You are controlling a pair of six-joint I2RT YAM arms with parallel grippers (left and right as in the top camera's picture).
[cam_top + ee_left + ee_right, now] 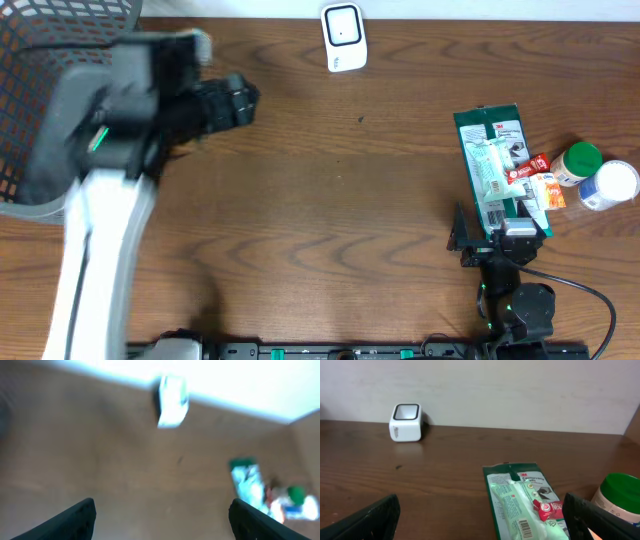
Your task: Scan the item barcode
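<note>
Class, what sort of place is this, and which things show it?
Likely a mock shop checkout: a white scanner on a wooden table, a green packet and jars, a mesh basket.

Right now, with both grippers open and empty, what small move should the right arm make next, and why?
Probably ease the right gripper down over the near end of the green package and close. It is open and empty, the package lies flat right in front of it with its barcode facing up, and the scanner stands far off by the wall.
</note>
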